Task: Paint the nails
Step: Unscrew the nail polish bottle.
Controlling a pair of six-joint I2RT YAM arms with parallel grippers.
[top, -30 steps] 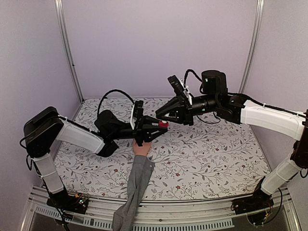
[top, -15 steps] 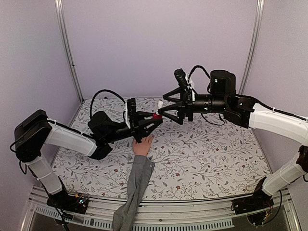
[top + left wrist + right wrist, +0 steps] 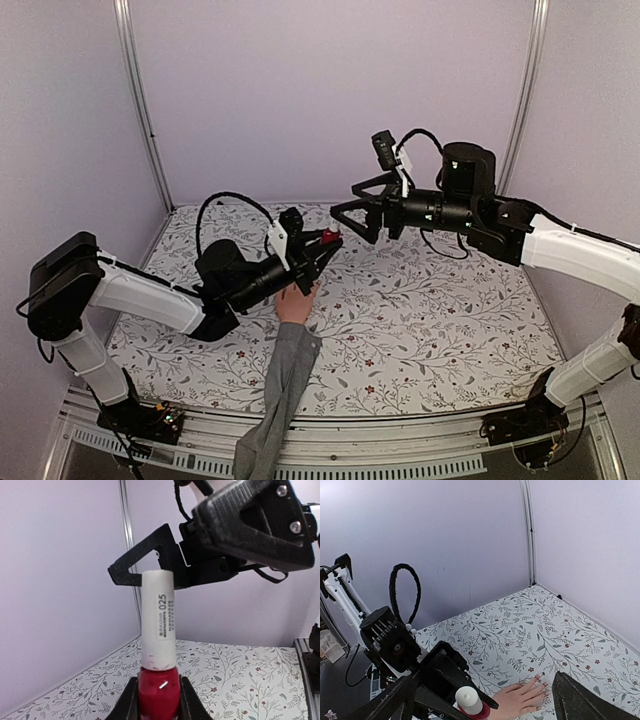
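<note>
My left gripper (image 3: 318,246) is shut on a small red polish bottle (image 3: 331,238), held in the air above the table. In the left wrist view the bottle (image 3: 158,692) sits between the two fingers, its white cap (image 3: 158,615) still on. My right gripper (image 3: 352,214) hangs open just right of and above the cap, not touching it. The right wrist view looks down on the cap (image 3: 469,699) between its wide-spread fingers (image 3: 395,700). The peach mannequin hand (image 3: 296,304) lies flat below, its nails (image 3: 539,676) at the spread fingertips.
The hand's grey sleeve (image 3: 278,390) runs down over the table's near edge. The floral tablecloth (image 3: 430,310) covers the table, with lilac walls on three sides. The left arm's black cable (image 3: 402,592) loops up behind its wrist.
The right gripper has gone from shut at the bottle's cap to wide open and drawn back up and to the right. The left gripper has tilted the bottle a good deal and keeps its hold.
</note>
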